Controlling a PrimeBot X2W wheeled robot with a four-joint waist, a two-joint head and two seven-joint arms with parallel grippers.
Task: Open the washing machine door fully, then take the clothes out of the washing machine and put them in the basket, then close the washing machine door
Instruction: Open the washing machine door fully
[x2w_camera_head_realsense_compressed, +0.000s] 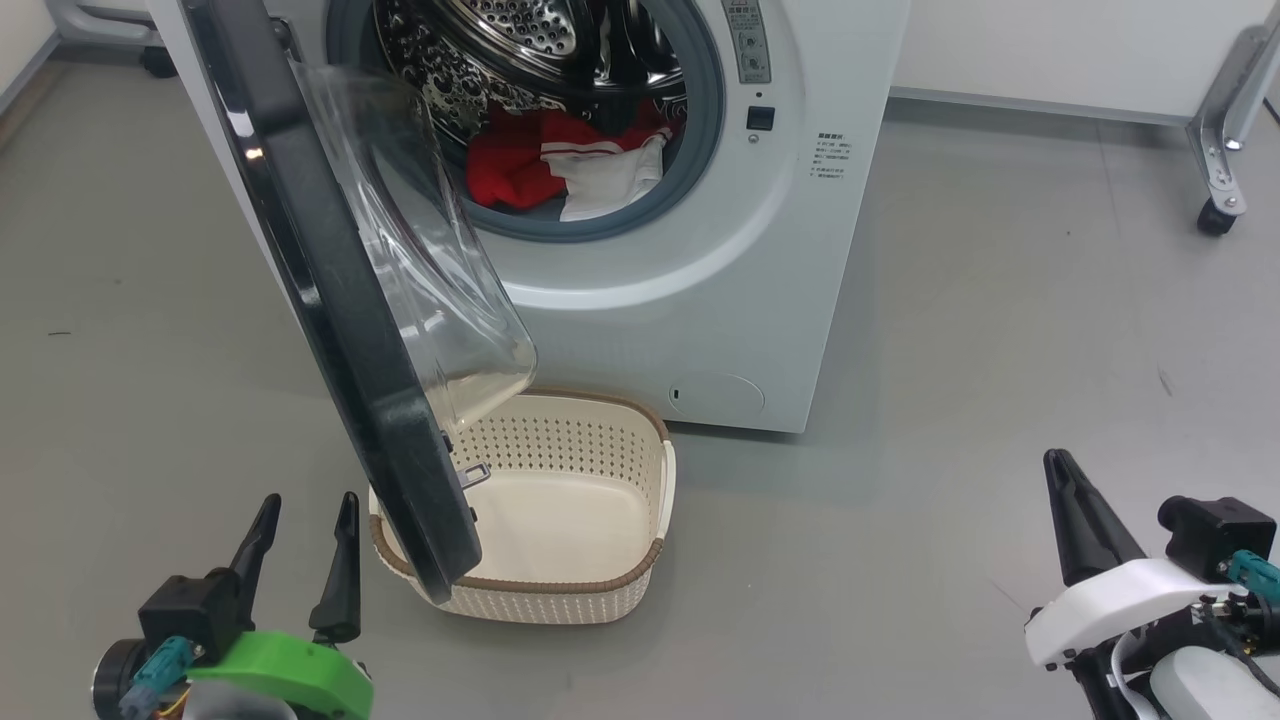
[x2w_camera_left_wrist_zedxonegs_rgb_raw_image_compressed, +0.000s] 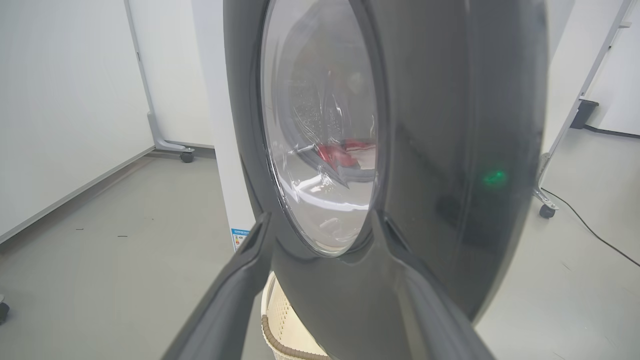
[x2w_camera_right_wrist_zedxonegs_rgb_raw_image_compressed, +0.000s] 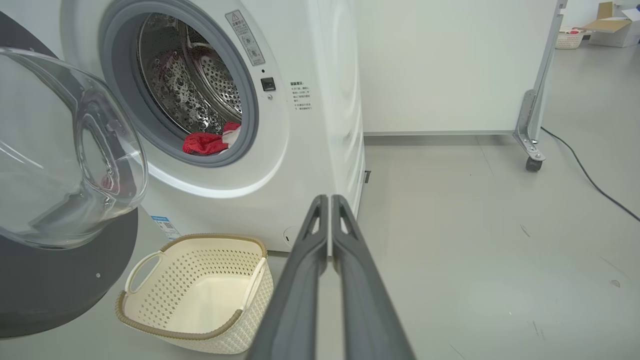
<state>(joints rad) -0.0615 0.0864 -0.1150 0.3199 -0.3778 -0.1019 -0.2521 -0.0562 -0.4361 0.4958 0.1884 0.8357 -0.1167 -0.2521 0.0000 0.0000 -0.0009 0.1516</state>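
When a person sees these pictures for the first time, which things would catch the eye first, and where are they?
First comes the big washing machine door, with its black rim and clear glass bowl, swung out at the left of the head view. Next are the bright red and white clothes, lying at the bottom of the washing machine opening. Below the door, the cream basket stands empty on the grey floor.
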